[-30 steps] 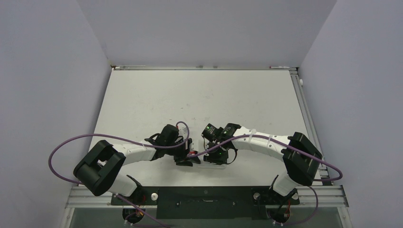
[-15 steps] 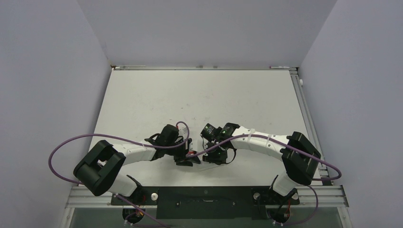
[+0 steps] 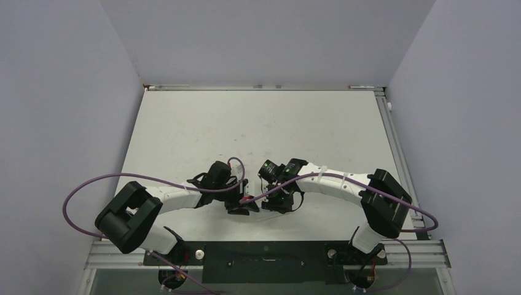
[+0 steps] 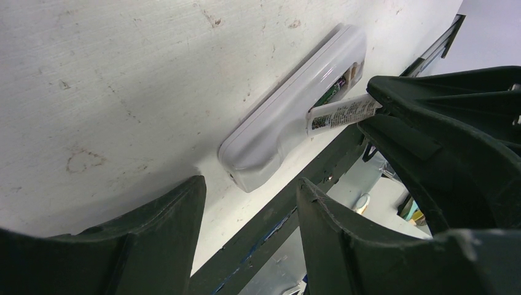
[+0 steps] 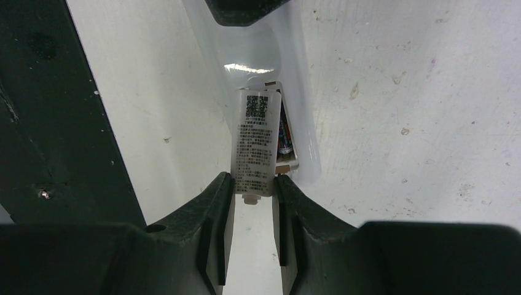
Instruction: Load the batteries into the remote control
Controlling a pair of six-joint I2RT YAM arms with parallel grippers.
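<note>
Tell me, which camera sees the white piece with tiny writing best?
The right wrist view: the white piece faces it, writing plain, pinched in the right hand by the remote control. The left wrist view shows it slanted and smaller. Top view: too small to tell.

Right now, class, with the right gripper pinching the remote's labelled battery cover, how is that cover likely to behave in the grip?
The battery cover looks thin and flat, so it is probably very light and slightly bendy. The right gripper holds only one end, so it could pivot if nudged against the remote control. Its small end tab may be fragile.
</note>
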